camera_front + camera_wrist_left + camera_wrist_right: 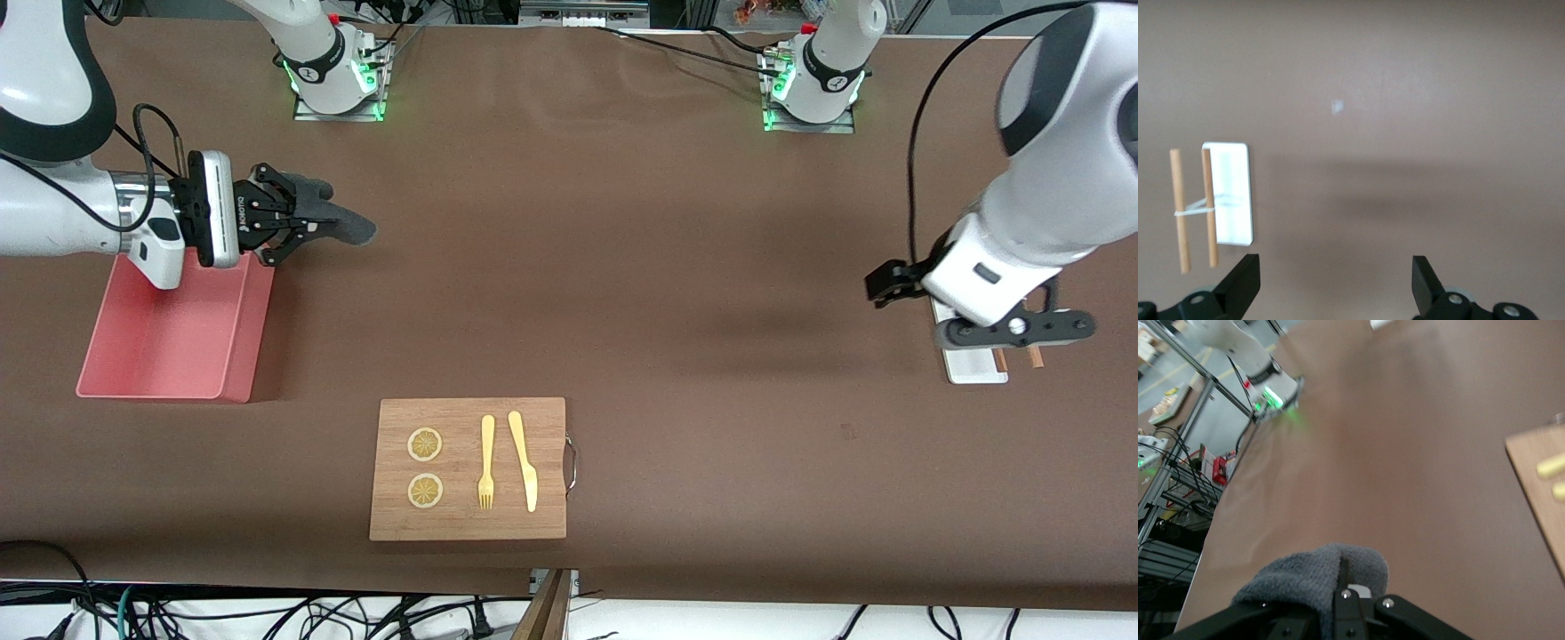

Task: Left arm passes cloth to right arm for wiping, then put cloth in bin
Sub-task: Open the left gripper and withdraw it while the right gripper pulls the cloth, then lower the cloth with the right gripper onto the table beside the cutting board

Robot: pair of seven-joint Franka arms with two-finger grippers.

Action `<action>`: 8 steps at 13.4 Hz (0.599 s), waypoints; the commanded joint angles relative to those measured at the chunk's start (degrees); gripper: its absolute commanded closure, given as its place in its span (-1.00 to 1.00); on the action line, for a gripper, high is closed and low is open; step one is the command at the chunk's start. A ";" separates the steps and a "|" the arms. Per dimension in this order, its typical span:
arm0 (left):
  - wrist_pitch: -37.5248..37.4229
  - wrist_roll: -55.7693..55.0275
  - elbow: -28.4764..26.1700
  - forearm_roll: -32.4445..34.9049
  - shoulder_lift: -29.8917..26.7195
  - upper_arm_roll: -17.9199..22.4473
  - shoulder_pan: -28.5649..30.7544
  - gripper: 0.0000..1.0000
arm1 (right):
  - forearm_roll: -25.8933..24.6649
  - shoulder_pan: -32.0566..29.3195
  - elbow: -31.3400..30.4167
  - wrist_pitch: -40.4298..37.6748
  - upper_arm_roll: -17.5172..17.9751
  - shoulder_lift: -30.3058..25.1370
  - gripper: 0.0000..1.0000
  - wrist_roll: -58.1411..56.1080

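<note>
Front view: the right gripper hangs over the table just off the corner of the bin that lies farthest from the camera, its fingers pinched on the cloth. The cloth sticks out past the fingertips toward the table's middle as a dark grey bunched lump, clear of the bin's rim. The bin is pink with low straight walls and sits toward the right arm's end of the table. A broad bare stretch of brown table runs between it and the left arm's end. The wooden cutting board lies nearer the camera, well apart from the bin, carrying two lemon slices, a fork and a knife. The left gripper waits over a small white tray at its own end.

Left wrist view: the left gripper's fingers are spread wide with nothing between them — bare table below. The white tray lies off to one side with two wooden sticks beside it, one overlapping its edge.

Right wrist view: the cloth is fuzzy grey terry, folded over and clamped between the right gripper's fingertips. Open table stretches ahead — the board's edge shows at one side.
</note>
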 commanded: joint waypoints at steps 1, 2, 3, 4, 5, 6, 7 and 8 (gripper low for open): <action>0.17 5.33 -9.14 -7.01 -9.10 1.56 -0.31 -1.00 | -8.23 -0.11 -0.68 3.02 0.22 -0.68 1.00 10.97; 4.88 8.23 -15.90 -9.22 -13.15 6.28 -1.35 -1.00 | -10.79 -0.11 -0.67 4.43 0.57 -0.68 1.00 16.32; 10.24 10.79 -22.23 -9.59 -17.71 11.02 -5.97 -1.00 | -13.51 -0.02 -0.67 5.92 0.84 -0.68 1.00 21.77; 12.29 11.33 -24.82 -9.42 -19.06 14.38 -9.15 -1.00 | -15.97 -0.02 -0.59 7.24 2.14 -0.68 1.00 27.91; 12.14 11.43 -24.67 -9.77 -18.73 14.85 -8.92 -1.00 | -20.35 -0.02 -0.59 8.30 4.07 -0.68 1.00 34.33; 12.05 11.43 -23.62 -10.03 -17.60 15.11 -8.57 -1.00 | -23.78 -0.02 -0.59 8.74 5.92 -0.59 1.00 42.92; 11.87 11.34 -23.09 -10.12 -17.50 15.11 -8.05 -1.00 | -25.73 -0.02 -0.85 9.36 7.33 -0.16 1.00 50.83; 10.48 11.34 -22.39 -10.21 -17.58 15.11 -8.04 -1.00 | -26.62 -0.02 -1.28 10.32 8.30 0.63 1.00 57.61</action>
